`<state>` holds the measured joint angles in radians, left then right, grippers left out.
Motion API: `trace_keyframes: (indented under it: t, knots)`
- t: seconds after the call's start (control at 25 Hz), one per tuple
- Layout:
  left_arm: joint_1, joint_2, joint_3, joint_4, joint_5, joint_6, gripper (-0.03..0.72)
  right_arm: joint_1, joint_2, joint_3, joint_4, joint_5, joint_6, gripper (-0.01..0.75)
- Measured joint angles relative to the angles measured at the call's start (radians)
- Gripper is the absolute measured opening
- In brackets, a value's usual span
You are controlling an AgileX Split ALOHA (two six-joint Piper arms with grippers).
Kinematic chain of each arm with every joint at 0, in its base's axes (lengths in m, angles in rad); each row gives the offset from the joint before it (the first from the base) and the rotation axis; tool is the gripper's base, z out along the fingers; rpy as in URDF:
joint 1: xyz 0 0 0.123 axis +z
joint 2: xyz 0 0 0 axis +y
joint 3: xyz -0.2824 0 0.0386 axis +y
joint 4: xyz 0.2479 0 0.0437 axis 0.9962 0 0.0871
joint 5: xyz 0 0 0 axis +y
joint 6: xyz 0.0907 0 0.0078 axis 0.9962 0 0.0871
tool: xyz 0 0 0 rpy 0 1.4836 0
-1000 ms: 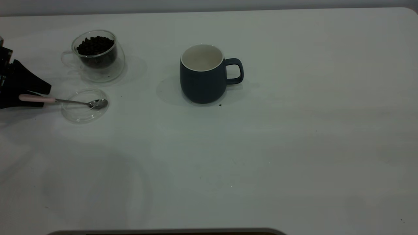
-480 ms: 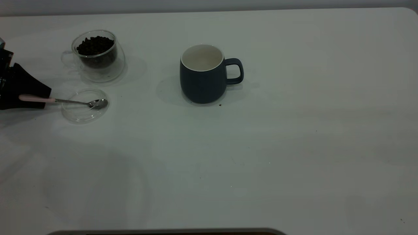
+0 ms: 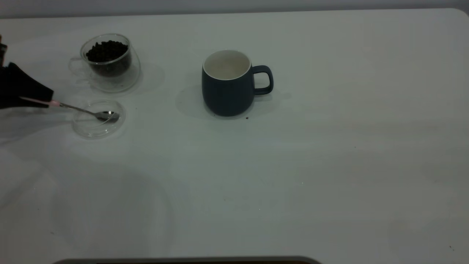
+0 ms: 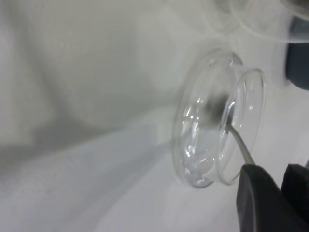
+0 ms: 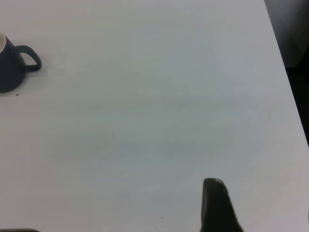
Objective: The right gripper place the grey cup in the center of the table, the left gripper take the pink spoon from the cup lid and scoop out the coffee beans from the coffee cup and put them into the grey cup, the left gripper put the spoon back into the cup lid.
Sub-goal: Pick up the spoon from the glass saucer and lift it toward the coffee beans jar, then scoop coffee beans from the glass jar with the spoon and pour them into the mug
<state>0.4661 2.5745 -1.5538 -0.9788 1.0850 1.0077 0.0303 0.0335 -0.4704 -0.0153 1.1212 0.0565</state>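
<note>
The grey cup (image 3: 227, 83) is standing upright near the middle of the surface (image 3: 293, 176), its handle pointing away from the other vessels; its pale inside is showing no beans; a dark speck is lying just beside its base.

Well to the left of the cup, the coffee cup (image 3: 107, 60) is sitting with coffee beans (image 3: 107, 51) heaped inside; the lid (image 3: 98, 119) is lying flat just in front of that glass cup, apart from it.

The left gripper (image 3: 40, 99) is reaching in from the edge of the view, farther from the grey cup than the lid is; its jaws are closed on the pink handle of the spoon (image 3: 78, 110), which is slanting down so that the bowl is resting inside the lid; only a sliver of pink is showing past the black tips; in the left wrist view the stem (image 4: 241, 145) is running from the jaws into the lid (image 4: 212, 130).

The right gripper (image 5: 217, 203) is hanging over bare surface well to the other side of the cup (image 5: 12, 65); only one dark finger is showing, so whether its jaws are apart or together cannot be told.
</note>
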Motion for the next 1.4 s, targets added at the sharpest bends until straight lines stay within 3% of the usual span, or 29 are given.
trace_keyframes:
  t: [0.52, 0.76, 1.0, 1.4]
  knots:
    - [0.000, -0.157, -0.012, 0.019, 0.068, -0.009, 0.113, 0.000, 0.000, 0.000, 0.000, 0.000, 0.000, 0.476]
    - [0.000, -0.235, -0.093, -0.086, 0.081, -0.014, 0.113, 0.000, 0.000, 0.000, 0.000, 0.000, 0.000, 0.476]
    - [-0.001, -0.230, -0.140, -0.068, 0.081, -0.015, 0.113, 0.000, 0.000, 0.000, 0.000, 0.000, 0.000, 0.476]
    - [-0.090, -0.141, -0.140, -0.058, -0.081, 0.027, 0.113, 0.000, 0.000, 0.000, 0.000, 0.000, 0.000, 0.462]
